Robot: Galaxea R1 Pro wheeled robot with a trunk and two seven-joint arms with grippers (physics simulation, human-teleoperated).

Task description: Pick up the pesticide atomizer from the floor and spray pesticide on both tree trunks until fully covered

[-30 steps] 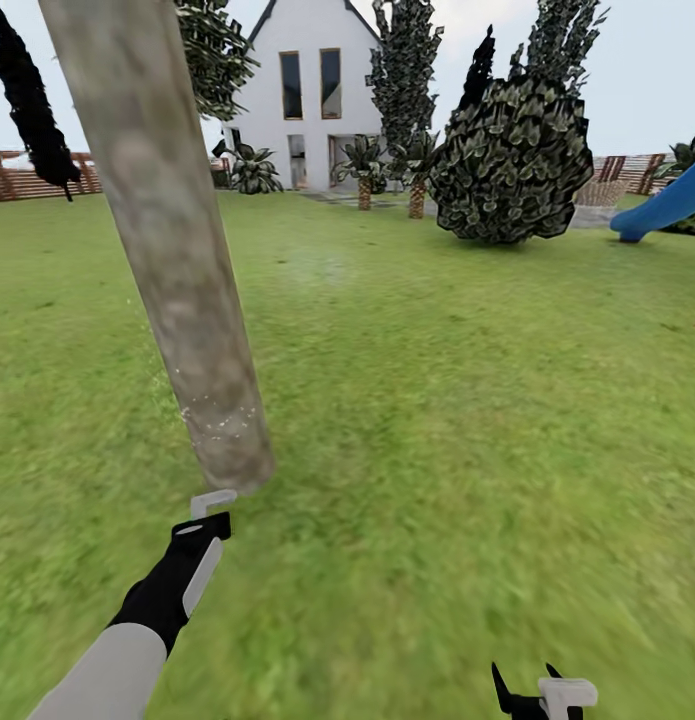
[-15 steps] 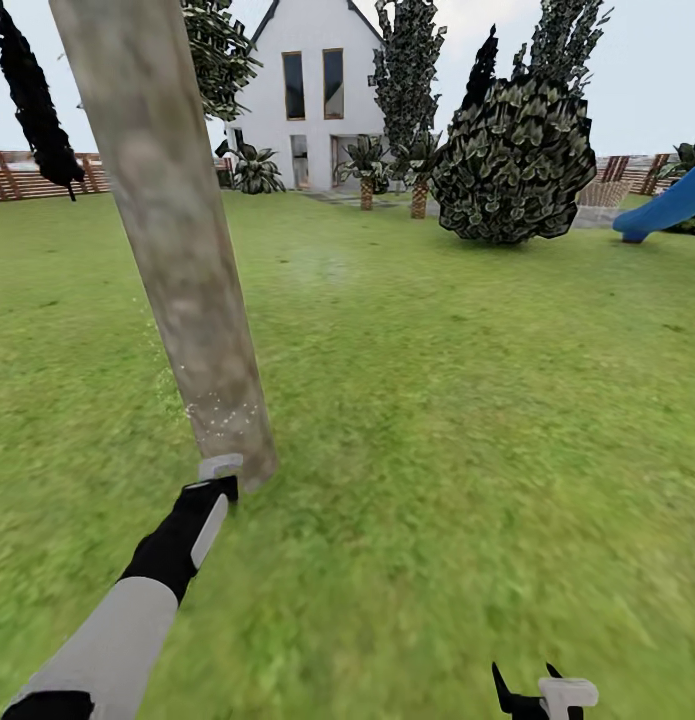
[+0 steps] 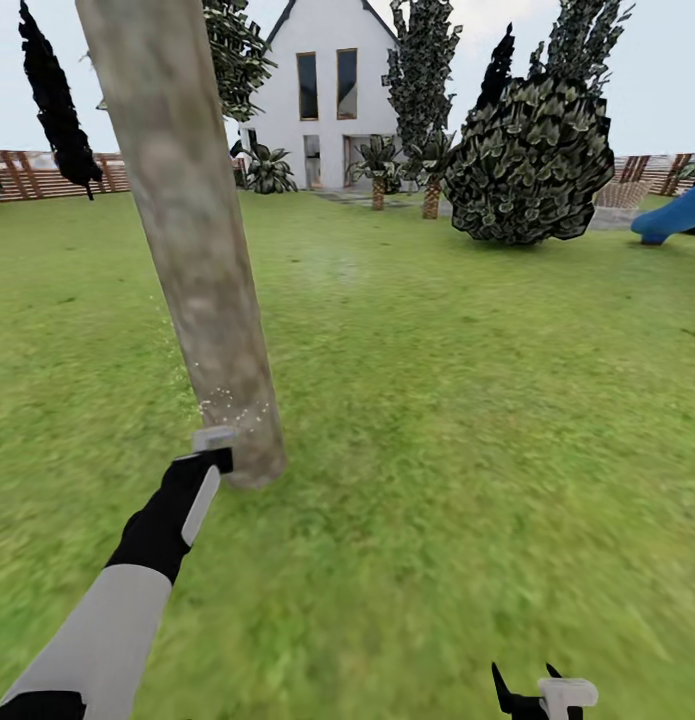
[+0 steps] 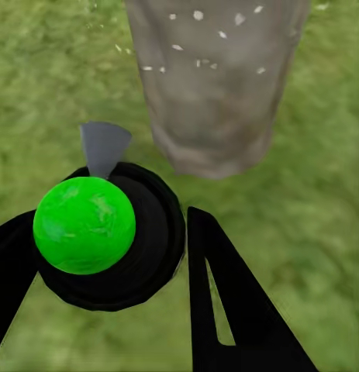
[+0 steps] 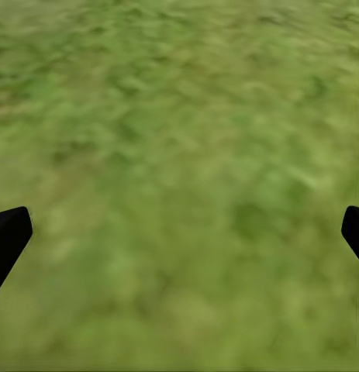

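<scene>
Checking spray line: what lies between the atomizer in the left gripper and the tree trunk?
Nothing solid. In the left wrist view, a short strip of grass separates the atomizer from the tree trunk, which carries white specks.

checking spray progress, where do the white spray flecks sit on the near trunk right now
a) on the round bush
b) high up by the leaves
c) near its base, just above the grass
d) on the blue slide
c: the white flecks speckle the tree trunk low down, just ahead of the left gripper holding the pesticide atomizer.
</scene>
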